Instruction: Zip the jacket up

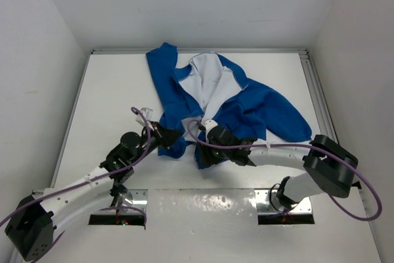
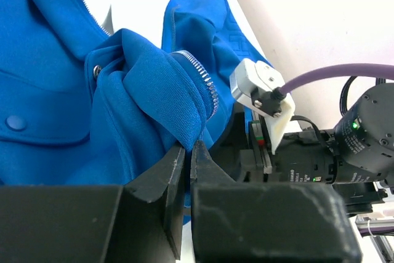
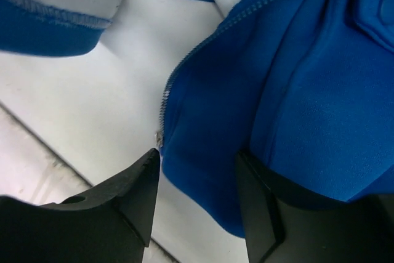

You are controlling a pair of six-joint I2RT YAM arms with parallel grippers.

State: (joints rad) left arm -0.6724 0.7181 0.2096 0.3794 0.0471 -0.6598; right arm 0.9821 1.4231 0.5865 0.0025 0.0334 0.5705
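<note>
The blue jacket lies open on the table, its white lining showing at the far middle. My left gripper is shut on a fold of the jacket's bottom hem beside the zipper teeth. In the top view the left gripper is at the jacket's near left corner. My right gripper is open, its jaws on either side of the other front panel's bottom corner, where the zipper end lies. In the top view the right gripper is just right of the left one.
The white table is boxed in by white walls on three sides. A metal rail runs along the right edge. The right arm's wrist and purple cable sit close by in the left wrist view.
</note>
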